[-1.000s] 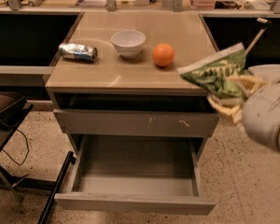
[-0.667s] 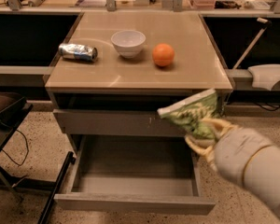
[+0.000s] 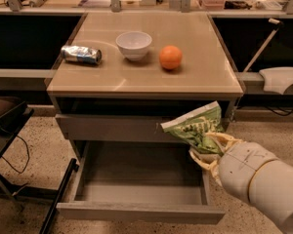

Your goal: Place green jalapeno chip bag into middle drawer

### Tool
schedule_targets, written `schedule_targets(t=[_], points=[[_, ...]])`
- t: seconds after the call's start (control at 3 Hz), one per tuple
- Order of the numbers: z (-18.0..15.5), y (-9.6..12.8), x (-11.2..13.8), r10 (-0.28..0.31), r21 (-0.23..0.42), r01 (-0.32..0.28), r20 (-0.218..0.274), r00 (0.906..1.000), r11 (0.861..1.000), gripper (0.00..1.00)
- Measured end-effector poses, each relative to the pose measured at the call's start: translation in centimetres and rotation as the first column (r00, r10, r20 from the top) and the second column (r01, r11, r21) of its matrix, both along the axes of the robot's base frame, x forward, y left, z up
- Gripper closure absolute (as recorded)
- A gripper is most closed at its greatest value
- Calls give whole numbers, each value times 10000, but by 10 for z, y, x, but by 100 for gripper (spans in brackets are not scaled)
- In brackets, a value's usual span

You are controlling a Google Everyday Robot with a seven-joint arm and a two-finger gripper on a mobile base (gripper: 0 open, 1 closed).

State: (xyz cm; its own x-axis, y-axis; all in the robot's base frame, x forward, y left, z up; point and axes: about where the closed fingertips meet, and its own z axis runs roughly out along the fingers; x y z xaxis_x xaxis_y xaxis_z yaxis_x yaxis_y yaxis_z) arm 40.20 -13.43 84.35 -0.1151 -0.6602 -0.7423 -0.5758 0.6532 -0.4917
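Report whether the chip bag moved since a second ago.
Yes: the chip bag, in the gripper, moved down-left from tabletop level to above the open drawer.

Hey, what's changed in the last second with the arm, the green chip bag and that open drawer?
The gripper, shut on the crinkly green foil chip bag, carried it down and leftward from beside the tabletop to the right side of the open wide grey middle drawer. Nothing was let go. The drawer stayed open; the crushed silver can, white bowl and orange did not move.
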Motion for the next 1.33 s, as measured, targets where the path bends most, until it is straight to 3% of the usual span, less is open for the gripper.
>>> schedule_targets(t=[0.33, 0.67, 1.0, 1.33], points=[[-8, -3, 7, -215, -158, 221, 376, 9991, 9996, 100], [-65, 40, 10, 496, -180, -487, 592, 9970, 9987, 100], [-113, 72, 13, 683, 178, -687, 233, 9974, 9975, 100], [-114, 95, 21, 1149, 76, -1152, 301, 9929, 9933, 100]])
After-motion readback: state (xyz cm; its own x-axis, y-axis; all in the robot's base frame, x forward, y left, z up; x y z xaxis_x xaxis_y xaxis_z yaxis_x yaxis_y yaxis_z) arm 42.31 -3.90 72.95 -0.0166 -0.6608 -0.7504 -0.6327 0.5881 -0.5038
